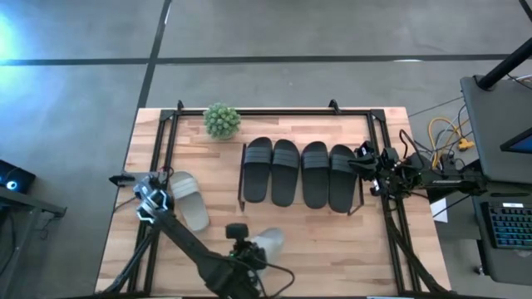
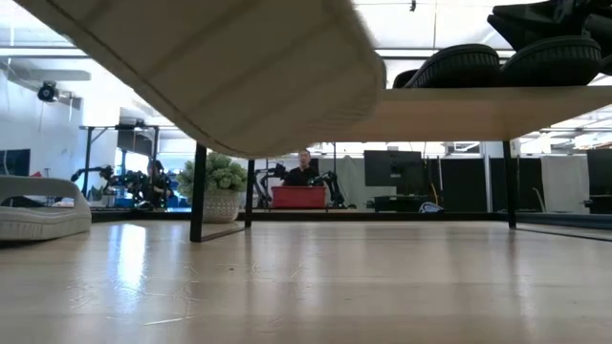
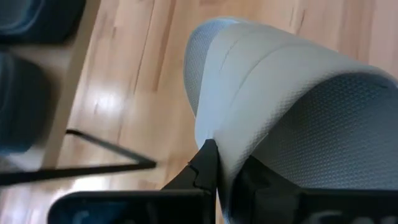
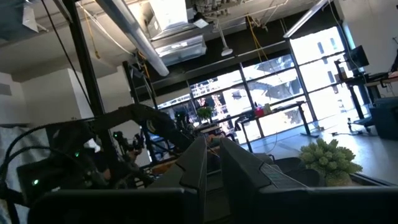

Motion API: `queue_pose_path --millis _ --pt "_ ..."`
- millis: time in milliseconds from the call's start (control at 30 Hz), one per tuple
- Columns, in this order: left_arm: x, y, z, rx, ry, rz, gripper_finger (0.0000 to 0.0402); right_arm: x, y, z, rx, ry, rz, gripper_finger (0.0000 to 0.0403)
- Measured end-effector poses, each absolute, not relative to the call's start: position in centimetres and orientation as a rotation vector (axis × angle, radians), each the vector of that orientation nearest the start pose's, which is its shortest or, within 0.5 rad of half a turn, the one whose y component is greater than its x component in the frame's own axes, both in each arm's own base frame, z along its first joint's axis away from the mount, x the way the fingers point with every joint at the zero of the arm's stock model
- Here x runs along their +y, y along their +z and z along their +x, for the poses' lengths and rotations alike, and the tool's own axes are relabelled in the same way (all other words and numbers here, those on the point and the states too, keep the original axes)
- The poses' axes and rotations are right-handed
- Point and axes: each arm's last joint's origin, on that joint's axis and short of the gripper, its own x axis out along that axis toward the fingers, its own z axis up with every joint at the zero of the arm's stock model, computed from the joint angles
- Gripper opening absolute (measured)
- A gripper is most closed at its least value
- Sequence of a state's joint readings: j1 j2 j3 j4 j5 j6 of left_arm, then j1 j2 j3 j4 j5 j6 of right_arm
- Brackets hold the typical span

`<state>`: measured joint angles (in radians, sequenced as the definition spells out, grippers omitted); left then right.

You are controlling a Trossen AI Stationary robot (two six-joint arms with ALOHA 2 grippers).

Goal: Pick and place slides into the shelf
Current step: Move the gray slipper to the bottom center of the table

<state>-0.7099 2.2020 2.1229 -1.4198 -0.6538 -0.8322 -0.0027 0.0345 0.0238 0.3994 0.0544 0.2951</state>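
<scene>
On the shelf (image 1: 243,178), four black slides (image 1: 299,172) sit side by side and fill its wooden top, so the two pale ones are what is left. One pale slide (image 1: 268,242) hangs near the front edge of the table (image 1: 332,241), lifted clear of the wood; the left gripper (image 1: 241,241) has its jaws clamped on the strap edge, which the left wrist view shows pinched against a dark finger (image 3: 205,165). Lifting it by the strap probably keeps the sole free to slide under the board. The other pale slide (image 1: 189,201) lies flat on the table left of the shelf, untouched. Beside the shelf's right end the right gripper (image 1: 366,166) waits, jaws nearly closed and empty. A potted plant (image 1: 222,120) stands behind the shelf.
</scene>
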Motion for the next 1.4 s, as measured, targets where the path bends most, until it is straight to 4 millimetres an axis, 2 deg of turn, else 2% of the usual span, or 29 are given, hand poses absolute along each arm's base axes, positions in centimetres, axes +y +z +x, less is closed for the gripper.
queue_pose_path --millis 133,267,400,733,967,1133,1400 --pt "-27.4 24.8 35.6 1.056 0.435 0.223 0.0 -0.2 20.7 9.1 -0.394 0.002 0.301 0.0038" --pt "-26.9 22.6 36.3 1.161 0.497 0.333 0.0 -0.2 20.7 9.1 -0.394 0.001 0.301 0.0038" --pt "-26.6 21.2 37.2 1.192 0.51 0.329 0.0 -0.2 20.7 9.1 -0.394 0.002 0.301 0.0038" --pt "-24.0 20.4 38.4 1.193 0.594 0.379 0.0 -0.2 20.6 9.1 -0.392 0.001 0.301 0.0038" --pt "-22.0 18.0 38.2 1.331 0.6 0.447 0.0 -0.2 20.6 9.1 -0.392 0.001 0.301 0.0038" --pt "-21.7 17.6 38.2 1.353 0.608 0.441 0.0002 -0.2 20.6 9.1 -0.392 0.001 0.301 0.0038" --pt "-21.9 18.1 38.6 1.304 0.583 0.36 0.006 -0.2 20.6 9.1 -0.392 0.001 0.301 0.0038"
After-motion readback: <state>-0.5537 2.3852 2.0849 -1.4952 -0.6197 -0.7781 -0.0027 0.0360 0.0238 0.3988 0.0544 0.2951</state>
